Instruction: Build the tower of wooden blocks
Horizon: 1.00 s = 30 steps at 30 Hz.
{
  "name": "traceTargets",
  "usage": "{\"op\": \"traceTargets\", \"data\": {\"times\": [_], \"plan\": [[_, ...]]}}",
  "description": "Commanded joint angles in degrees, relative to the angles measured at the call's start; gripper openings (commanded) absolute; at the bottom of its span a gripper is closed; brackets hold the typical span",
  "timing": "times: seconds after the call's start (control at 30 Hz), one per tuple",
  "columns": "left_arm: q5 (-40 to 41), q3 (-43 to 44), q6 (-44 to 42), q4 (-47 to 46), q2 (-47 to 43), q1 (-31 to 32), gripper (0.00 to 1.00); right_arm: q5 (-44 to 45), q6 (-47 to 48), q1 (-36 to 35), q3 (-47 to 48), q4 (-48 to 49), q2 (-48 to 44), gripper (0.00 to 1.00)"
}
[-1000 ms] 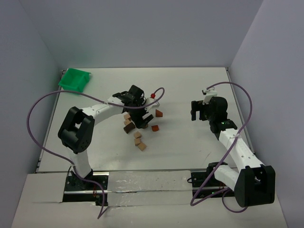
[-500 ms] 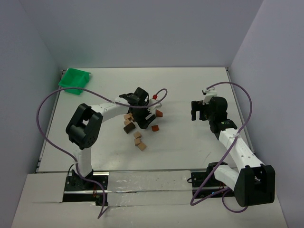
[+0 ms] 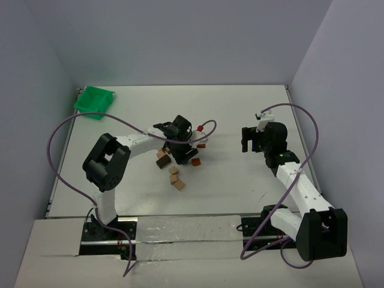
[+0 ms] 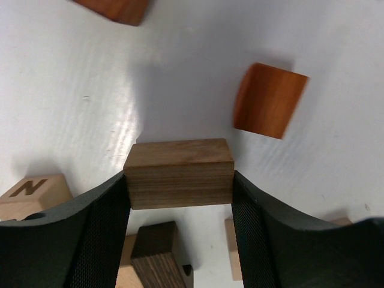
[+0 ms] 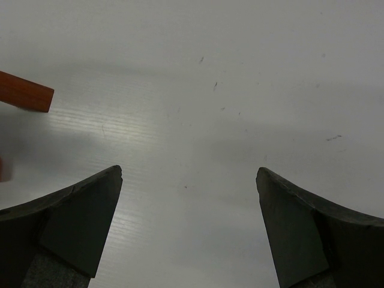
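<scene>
My left gripper point(image 3: 182, 155) is low over the scattered wood blocks, shut on a mid-brown cuboid point(image 4: 179, 157) that rests on the white table. Both black pads point(image 4: 114, 210) press the cuboid's sides. Under the jaws lie a dark brown block point(image 4: 157, 246) and a tan block marked N point(image 4: 33, 192). A reddish-brown block point(image 4: 268, 101) lies just beyond. From above, tan blocks point(image 3: 173, 170) point(image 3: 179, 185) lie near the front, with reddish ones point(image 3: 195, 161) point(image 3: 201, 144) to the right. No tower is in view. My right gripper point(image 3: 247, 144) point(image 5: 189, 180) hangs open and empty over bare table.
A green plastic bin point(image 3: 94, 101) sits at the far left corner of the table. A reddish block's end point(image 5: 24, 93) shows at the left edge of the right wrist view. Purple cables loop beside both arms.
My left gripper has shifted a little right among the blocks and its jaws have closed in onto the mid-brown cuboid. The right arm has stayed still.
</scene>
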State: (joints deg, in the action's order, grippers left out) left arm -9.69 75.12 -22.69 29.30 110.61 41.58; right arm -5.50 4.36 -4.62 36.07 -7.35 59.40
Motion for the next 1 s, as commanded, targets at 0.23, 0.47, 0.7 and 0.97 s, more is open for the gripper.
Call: {"op": "traceTargets", "data": {"times": [0.23, 0.47, 0.7, 0.97], "plan": [[-7.3, 1.6, -7.3, 1.4, 0.2, 7.1, 0.33, 0.5, 0.7, -0.2, 2.3, 1.1, 0.1, 1.0], [-10.9, 8.0, -7.7, 2.2, 4.5, 7.4, 0.33, 0.7, 0.7, -0.2, 2.2, 1.0, 0.3, 1.0], [-10.2, 1.0, -10.3, 2.3, 1.3, 5.4, 0.34, 0.6, 0.7, -0.2, 2.2, 1.0, 0.3, 1.0], [-8.5, -4.1, -12.4, 2.7, -1.8, 3.6, 0.42, 0.2, 0.5, -0.2, 2.5, 0.9, 0.8, 1.0]]}}
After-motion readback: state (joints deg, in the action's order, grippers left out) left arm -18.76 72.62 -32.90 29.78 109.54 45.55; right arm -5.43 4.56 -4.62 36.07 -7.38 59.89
